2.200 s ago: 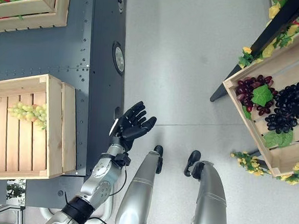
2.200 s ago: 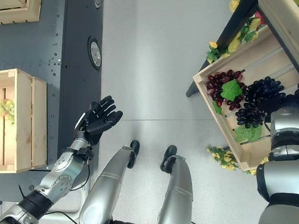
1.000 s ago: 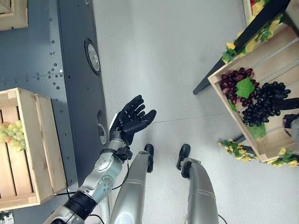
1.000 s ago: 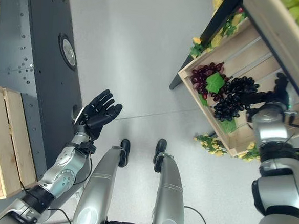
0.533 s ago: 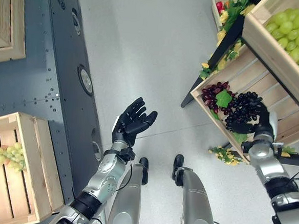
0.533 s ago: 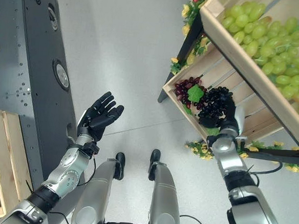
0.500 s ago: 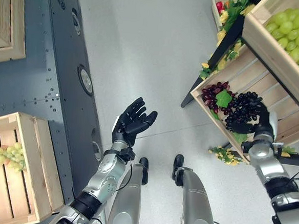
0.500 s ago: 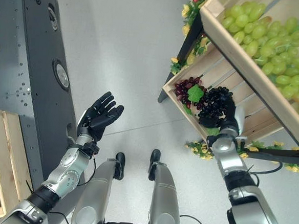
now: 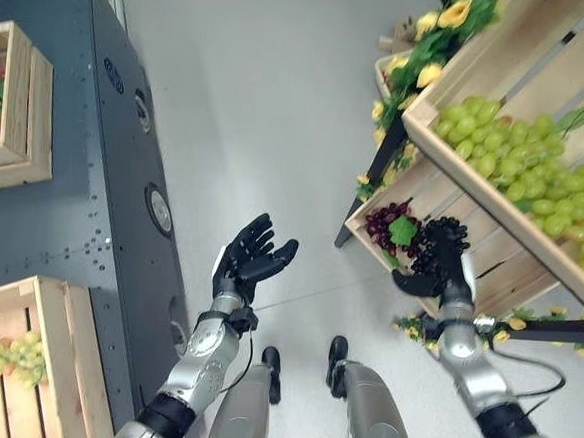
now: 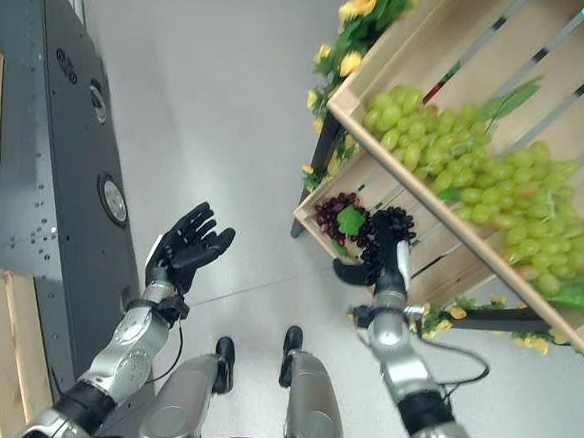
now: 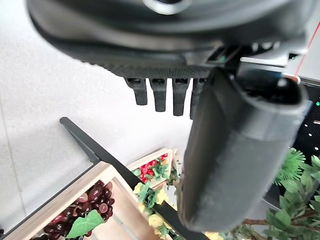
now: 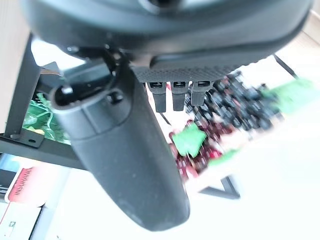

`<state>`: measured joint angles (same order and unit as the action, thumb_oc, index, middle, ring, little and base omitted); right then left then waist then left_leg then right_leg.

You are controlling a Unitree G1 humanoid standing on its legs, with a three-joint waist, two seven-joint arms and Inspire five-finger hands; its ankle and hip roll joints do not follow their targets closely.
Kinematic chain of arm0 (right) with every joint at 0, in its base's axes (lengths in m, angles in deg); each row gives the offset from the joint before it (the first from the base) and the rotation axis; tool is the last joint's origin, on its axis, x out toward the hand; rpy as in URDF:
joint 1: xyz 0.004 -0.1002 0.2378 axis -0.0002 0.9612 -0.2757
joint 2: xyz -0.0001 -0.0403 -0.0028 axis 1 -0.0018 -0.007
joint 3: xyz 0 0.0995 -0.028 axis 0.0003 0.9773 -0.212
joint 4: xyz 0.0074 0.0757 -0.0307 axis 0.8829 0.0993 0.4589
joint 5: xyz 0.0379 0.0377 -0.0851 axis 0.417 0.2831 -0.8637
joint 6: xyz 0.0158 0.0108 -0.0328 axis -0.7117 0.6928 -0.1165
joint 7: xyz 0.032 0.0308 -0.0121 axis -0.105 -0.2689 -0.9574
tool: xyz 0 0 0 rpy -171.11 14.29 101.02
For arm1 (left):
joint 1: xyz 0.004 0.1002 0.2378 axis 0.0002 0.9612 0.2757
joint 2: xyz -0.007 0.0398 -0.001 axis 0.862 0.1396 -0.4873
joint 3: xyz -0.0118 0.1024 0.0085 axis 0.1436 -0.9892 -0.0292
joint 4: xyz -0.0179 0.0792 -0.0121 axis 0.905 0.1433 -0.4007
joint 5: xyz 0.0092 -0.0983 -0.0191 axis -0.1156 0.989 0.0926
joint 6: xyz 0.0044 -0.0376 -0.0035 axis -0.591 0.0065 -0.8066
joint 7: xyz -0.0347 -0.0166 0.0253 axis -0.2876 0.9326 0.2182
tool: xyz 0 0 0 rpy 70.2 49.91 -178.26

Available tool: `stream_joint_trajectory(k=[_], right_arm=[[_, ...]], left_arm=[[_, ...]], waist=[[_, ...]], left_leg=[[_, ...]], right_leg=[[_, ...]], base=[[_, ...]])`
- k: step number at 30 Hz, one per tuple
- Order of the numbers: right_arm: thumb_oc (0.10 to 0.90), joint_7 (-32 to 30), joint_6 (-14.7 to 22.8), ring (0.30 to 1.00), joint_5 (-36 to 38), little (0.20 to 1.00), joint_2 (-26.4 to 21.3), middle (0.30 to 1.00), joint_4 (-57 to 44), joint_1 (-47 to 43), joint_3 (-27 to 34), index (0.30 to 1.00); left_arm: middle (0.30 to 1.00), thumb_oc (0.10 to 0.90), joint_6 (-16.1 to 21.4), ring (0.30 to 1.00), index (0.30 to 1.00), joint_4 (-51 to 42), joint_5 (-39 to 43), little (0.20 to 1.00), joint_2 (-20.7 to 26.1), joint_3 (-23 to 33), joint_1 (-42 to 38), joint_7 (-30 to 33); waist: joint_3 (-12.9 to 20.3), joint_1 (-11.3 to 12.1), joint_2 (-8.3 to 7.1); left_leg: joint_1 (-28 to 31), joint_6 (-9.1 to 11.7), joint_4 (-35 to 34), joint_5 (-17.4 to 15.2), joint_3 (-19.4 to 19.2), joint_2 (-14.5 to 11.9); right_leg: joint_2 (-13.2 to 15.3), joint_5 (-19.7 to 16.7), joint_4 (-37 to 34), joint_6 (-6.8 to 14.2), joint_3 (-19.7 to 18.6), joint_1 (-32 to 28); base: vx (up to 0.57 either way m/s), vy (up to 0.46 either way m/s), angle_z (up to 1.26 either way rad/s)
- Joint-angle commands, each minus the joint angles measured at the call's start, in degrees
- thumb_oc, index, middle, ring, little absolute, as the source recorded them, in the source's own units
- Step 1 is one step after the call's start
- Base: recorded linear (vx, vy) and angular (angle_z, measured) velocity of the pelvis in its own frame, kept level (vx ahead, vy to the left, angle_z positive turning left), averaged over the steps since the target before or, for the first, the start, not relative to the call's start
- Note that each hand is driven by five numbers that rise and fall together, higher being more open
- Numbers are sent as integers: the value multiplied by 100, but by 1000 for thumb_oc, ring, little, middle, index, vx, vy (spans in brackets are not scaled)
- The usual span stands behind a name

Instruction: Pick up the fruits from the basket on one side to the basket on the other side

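Observation:
My right hand (image 9: 447, 284) is open at the lower wooden crate (image 9: 503, 279) on my right. Its straight fingers reach up to a bunch of black grapes (image 9: 439, 234) and its thumb sticks out sideways. In the right wrist view the fingers (image 12: 173, 96) point at the black grapes (image 12: 227, 97). A red bunch (image 9: 380, 217) with a green leaf lies beside it. My left hand (image 9: 252, 261) hangs open and empty, palm inward, over the floor. At the lower left another wooden crate (image 9: 57, 308) holds green grapes (image 9: 2, 356).
Above the lower right crate a tilted crate holds many green grapes (image 9: 521, 170). Yellow flowers (image 9: 426, 28) trim the black rack. A dark grey stand (image 9: 93, 195) runs along my left, with another crate (image 9: 25, 160) at its far end. Grey floor lies between.
The camera has swung up and to the right, bringing the upper crate of green grapes into view. My right hand stays at the black grapes. The left hand keeps its open pose.

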<state>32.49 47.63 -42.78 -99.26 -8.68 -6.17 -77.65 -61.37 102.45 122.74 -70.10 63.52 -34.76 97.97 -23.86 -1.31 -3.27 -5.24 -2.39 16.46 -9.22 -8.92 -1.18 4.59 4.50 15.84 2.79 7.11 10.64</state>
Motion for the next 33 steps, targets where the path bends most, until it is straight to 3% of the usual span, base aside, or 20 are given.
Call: stream_joint_trajectory(k=[1, 7, 13, 17, 23, 30, 33], right_arm=[[800, 420, 653, 900, -264, 900, -246, 900, -626, -123, 163, 900], [800, 1011, 456, 900, -169, 900, -106, 900, -879, 69, -216, 900], [800, 1459, 184, 900, 117, 900, 30, 900, -805, 102, -503, 900], [800, 1578, 70, 900, 595, 900, 241, 900, -681, 106, -677, 900], [800, 1241, -49, 900, 705, 900, 433, 900, -582, 10, -963, 900], [800, 1815, -202, 900, 1162, 900, 546, 900, -558, 2, -1259, 900], [800, 2085, -22, 900, 1384, 900, 615, 900, -541, -23, -1384, 900]], left_arm=[[900, 800, 286, 900, 900, -436, -453, 900, -256, -42, 186, -95], [900, 800, 167, 900, 900, -373, -639, 900, -197, 62, 422, 141], [900, 800, 148, 900, 900, -305, -908, 900, -115, 180, 526, 302], [900, 800, -6, 900, 900, -229, -1426, 900, 7, 224, 490, 424], [900, 800, -380, 900, 900, -151, -1542, 900, 178, 252, 581, 408], [900, 800, -530, 900, 900, 66, -1527, 900, 86, 282, 888, 504], [900, 800, -659, 900, 900, 356, -1198, 900, -60, 243, 924, 513]], waist=[[928, -50, 187], [1323, 54, 259], [1472, 263, 308], [1522, 492, 328], [1588, 814, 335], [1641, 1041, 315], [1666, 1118, 274]], left_leg=[[296, -198, -688, 162, -55, 186], [680, -130, -1603, 539, 143, 199], [800, -100, -2072, 780, 399, 228], [772, -123, -2146, 868, 702, 279], [765, -146, -2146, 917, 1000, 327], [781, -146, -2146, 956, 1197, 345], [782, -131, -2146, 980, 1268, 351]], right_leg=[[62, -129, -663, -150, -12, -709], [72, -434, -1334, -64, 111, -1029], [123, -562, -1674, -26, 343, -1203], [197, -528, -1655, -4, 562, -1272], [311, -511, -1707, 44, 853, -1417], [343, -498, -1769, 42, 1061, -1568], [353, -497, -1792, 47, 1128, -1626]], base=[[72, -42, -1], [36, -47, 4], [-15, -22, 17], [1, -9, 31], [33, -25, 40], [71, -19, 22], [68, 20, 12]])
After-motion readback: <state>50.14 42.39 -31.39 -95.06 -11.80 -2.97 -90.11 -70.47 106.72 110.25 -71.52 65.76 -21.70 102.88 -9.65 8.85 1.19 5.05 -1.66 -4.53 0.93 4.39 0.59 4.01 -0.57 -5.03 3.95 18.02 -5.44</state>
